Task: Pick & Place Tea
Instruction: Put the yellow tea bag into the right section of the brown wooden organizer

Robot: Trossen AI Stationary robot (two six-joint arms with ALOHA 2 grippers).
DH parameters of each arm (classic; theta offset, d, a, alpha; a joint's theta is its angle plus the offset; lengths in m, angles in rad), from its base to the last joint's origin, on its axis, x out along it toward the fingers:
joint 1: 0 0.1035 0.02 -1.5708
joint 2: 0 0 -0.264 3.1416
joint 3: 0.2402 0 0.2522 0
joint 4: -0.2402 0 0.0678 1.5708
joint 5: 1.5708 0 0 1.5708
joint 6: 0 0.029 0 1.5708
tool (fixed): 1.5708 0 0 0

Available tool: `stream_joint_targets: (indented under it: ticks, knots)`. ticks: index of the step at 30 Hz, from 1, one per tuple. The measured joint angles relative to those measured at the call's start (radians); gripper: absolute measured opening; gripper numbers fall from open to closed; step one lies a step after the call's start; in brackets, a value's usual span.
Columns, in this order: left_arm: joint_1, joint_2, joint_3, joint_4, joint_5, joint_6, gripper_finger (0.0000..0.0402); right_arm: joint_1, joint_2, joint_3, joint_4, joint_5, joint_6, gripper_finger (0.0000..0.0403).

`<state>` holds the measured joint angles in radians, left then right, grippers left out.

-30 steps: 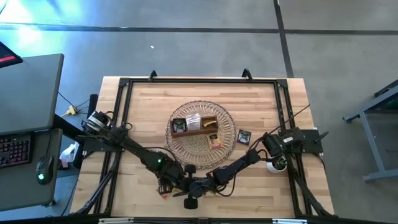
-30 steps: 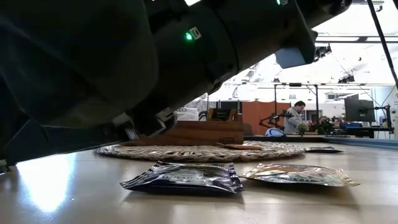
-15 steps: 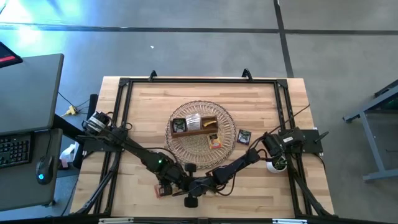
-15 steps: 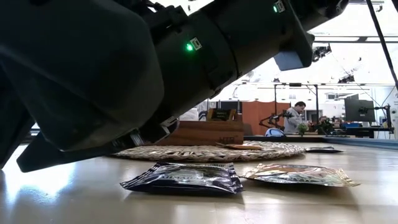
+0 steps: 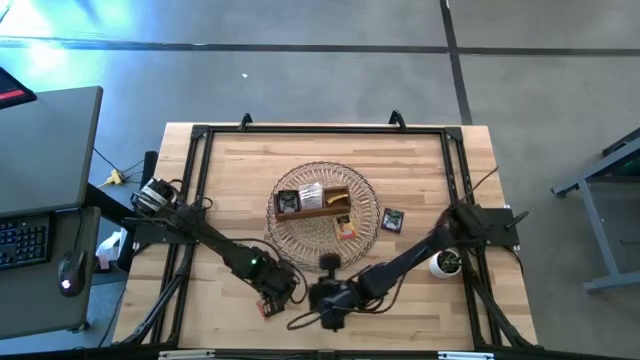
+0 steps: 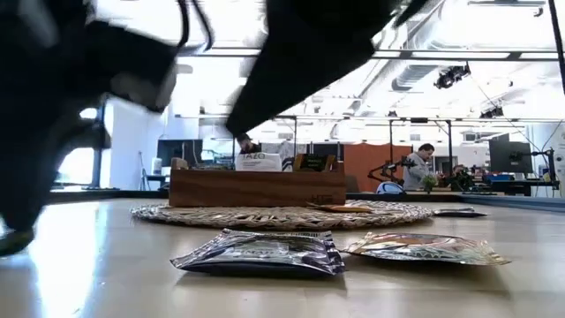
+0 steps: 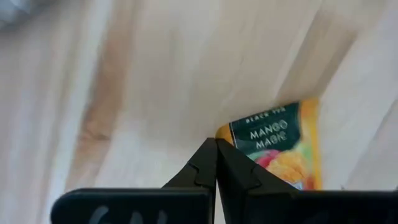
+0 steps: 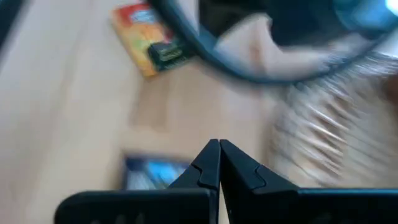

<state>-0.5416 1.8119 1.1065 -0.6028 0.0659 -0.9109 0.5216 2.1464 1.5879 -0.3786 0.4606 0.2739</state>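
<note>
Flanking wicker basket [image 5: 324, 208]: both closed pincers.

The high view looks straight down on the table [image 5: 420, 170]; the low view looks level across it. Both share the wicker basket [image 5: 368, 228]. Wrist views sit close above the tabletop.

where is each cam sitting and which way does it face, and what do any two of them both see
High view: above the table, looking straight down on the wicker basket and both arms.
Low view: at table-top height, looking level across two sachets toward the wooden tray and the room; blurred dark arm parts hang above.
Left wrist view: looks past the left gripper, fingers shut, onto a Mango Magic sachet.
Right wrist view: looks past the right gripper, fingers shut, onto the table.
Shared: high and low views both show the basket and tray.
</note>
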Motion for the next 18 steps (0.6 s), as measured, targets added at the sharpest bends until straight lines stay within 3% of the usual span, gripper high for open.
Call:
stream_joint_targets:
  ticks: [6,12,15,18]
  knots:
    - [0.006,-0.043,0.001,0.054,-0.171,-0.015,0.0,0.055,-0.178,0.0,-0.475,0.197,0.097,0.0002]
    - [0.064,-0.046,0.001,0.109,-0.303,0.022,0.0,0.103,-0.324,0.0,-0.956,0.423,0.547,0.0005]
    - [0.106,-0.042,0.001,0.151,-0.306,0.067,0.0,0.14,-0.362,0.0,-1.102,0.465,0.742,0.0005]
    - [0.15,-0.04,0.001,0.192,-0.294,0.128,0.0,0.176,-0.376,0.0,-1.135,0.477,0.805,0.0002]
